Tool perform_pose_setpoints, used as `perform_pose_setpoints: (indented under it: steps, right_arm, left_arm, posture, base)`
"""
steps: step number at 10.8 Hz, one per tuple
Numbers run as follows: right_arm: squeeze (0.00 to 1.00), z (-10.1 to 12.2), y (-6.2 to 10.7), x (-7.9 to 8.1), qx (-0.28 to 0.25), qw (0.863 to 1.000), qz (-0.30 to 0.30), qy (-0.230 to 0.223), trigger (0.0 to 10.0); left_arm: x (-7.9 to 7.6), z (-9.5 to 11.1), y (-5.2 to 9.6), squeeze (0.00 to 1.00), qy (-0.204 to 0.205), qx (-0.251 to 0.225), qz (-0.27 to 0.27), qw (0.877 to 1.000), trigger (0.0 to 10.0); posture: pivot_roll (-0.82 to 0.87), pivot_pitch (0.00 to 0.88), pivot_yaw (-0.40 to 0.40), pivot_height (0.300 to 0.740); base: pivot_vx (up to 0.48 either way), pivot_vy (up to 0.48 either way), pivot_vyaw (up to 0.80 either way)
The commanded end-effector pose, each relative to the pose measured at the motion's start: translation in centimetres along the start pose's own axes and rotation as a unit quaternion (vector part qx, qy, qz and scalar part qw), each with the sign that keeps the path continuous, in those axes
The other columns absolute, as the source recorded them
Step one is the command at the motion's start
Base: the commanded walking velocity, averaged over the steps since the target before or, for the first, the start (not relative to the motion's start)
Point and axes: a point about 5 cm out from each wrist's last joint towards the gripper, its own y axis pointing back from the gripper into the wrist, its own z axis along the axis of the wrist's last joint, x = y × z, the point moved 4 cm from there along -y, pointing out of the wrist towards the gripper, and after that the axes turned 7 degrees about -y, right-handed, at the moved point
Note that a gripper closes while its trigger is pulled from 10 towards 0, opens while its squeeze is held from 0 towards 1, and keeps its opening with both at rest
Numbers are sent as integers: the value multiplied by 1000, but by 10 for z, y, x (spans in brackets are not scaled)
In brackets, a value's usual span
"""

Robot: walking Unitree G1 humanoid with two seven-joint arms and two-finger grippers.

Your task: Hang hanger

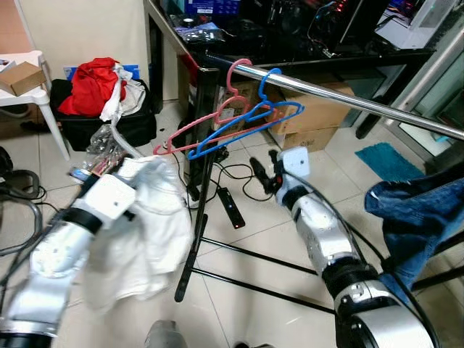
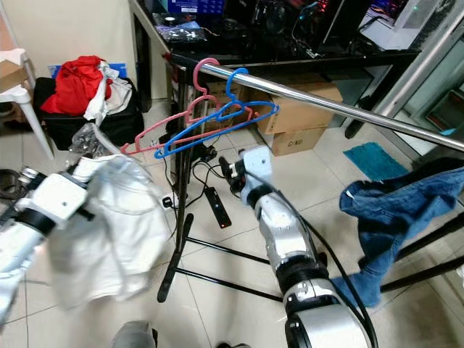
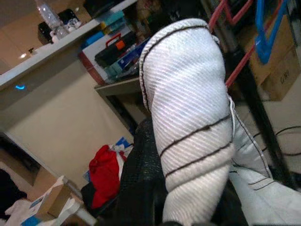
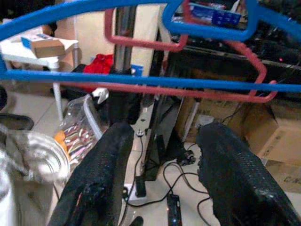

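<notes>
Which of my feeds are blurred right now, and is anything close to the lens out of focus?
Left eye view: the left gripper and white garment are motion-smeared; the blue hanger and pink hanger on the rail read sharp. Left wrist view: the garment is crisp, the background soft. Right wrist view: the open right gripper has soft-edged fingers; both hangers are slightly soft.
</notes>
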Motion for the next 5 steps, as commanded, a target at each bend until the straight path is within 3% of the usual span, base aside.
perform_pose_setpoints:
  steps: [1,2,3,5]
  right_arm:
    - [0,1,2,-5,-4,1000,-6,4,10000]
    - [0,1,1,-4,-3,1000,-3,4,10000]
    - [0,3,-2,1,-5,1000,4,6,10000]
    - [0,4,-3,2,-6,1000,5,7,10000]
  left_arm:
    - [18,8,-7,0,-3,-19,23,1000,10000]
    - [27,6,-12,0,-5,-18,29,999,10000]
    - [42,2,-27,0,-9,-14,40,999,10000]
    - [52,-3,-41,0,7,-8,55,998,10000]
  posture:
    - [383,57,-164,740]
    - [389,57,-166,740]
    - [389,57,-166,740]
    - [386,57,-168,740]
  base:
    - [0,0,0]
    - [0,0,0]
    - [0,0,0]
    - [0,0,0]
